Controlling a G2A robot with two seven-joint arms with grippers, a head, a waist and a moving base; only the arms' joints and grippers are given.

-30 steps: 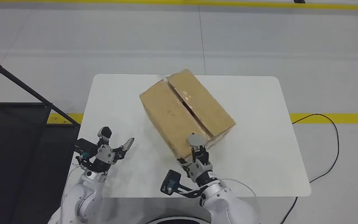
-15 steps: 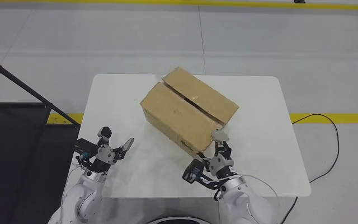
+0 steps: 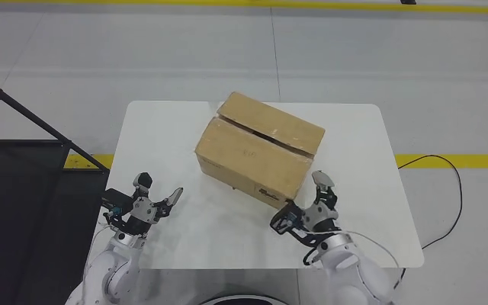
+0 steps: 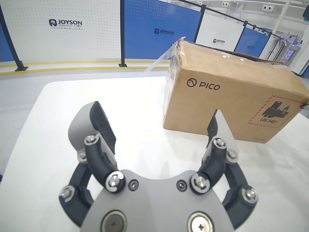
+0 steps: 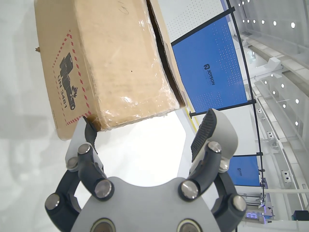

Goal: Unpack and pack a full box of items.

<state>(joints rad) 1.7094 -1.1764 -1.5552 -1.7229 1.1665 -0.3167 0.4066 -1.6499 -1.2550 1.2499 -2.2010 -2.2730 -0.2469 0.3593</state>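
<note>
On the bench (image 3: 152, 137): you have the box (image 3: 259, 155) at the middle, a little toward the far edge. Its top flaps are folded shut with a dark seam between them.
Box turn: over the last second it has swung round on the bench. Its long side ran steeply toward the near edge and now lies closer to parallel with that edge, still somewhat skewed.
Right pincer (image 3: 307, 192): it has swept from the middle of the near edge out toward the near right corner, following the box's near right corner. It stands open and grips nothing, and one finger seems to touch that corner low down.
Left pincer (image 3: 160, 187): open and empty by the near left corner, well apart from the box. It has not moved.
Tape (image 4: 159, 60): a loose clear strip sticks out at the box's end toward the left edge.
Meaning for you: the turn reads as squaring the box up for opening. Unpacking has not begun, and I judge the flaps come next.
</note>
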